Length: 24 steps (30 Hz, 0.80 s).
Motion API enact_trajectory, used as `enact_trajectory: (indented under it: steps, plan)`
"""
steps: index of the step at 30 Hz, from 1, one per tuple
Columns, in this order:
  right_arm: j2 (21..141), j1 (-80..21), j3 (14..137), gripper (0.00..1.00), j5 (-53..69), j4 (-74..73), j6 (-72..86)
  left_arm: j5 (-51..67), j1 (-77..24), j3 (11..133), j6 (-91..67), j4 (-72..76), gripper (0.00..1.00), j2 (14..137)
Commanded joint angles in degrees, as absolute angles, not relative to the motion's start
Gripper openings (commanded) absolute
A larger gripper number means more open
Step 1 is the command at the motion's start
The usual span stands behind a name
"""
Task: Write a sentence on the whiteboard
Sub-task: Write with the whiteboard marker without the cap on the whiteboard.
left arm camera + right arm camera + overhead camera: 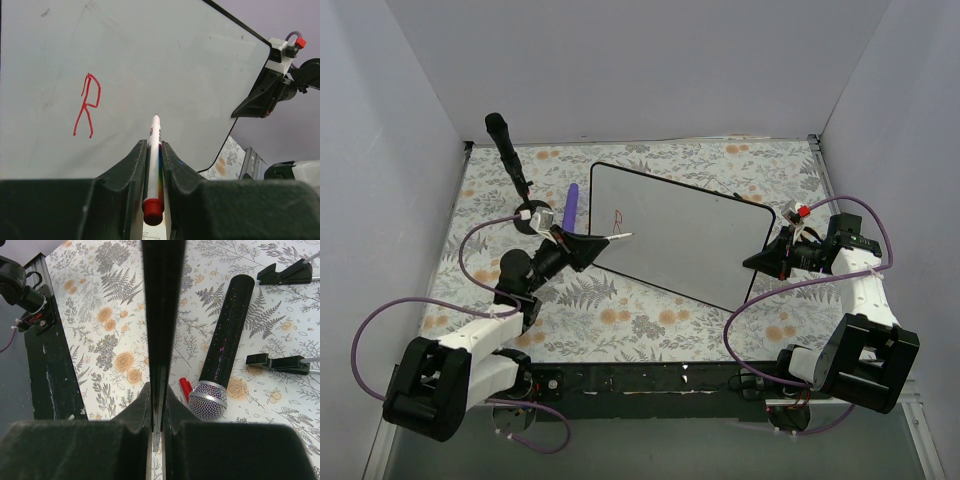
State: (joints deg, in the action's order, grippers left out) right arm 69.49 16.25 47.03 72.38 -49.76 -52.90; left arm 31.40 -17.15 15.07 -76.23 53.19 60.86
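Note:
The whiteboard lies at an angle in the middle of the floral table. One red letter "R" of the sentence is written near its left edge; it also shows in the left wrist view. My left gripper is shut on a white marker with a red end. The marker's tip points at the board just right of the "R". My right gripper is shut on the board's right edge, seen edge-on in the right wrist view.
A black glitter microphone with a silver mesh head lies near the board's right edge, with a red cap beside its head. A purple object lies at the board's left edge. Two black clips lie near the microphone. White walls enclose the table.

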Motion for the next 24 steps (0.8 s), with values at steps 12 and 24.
enact_trajectory:
  steps: [12,24]
  plan:
    - [69.1,15.5,48.3,0.01,70.8,-49.2,-55.3,25.8,-18.0,23.3,-72.0,54.6,0.00,67.0]
    - [69.2,15.4,48.3,0.01,70.7,-49.2,-55.2,23.6,-18.0,24.3,-68.7,50.1,0.00,69.3]
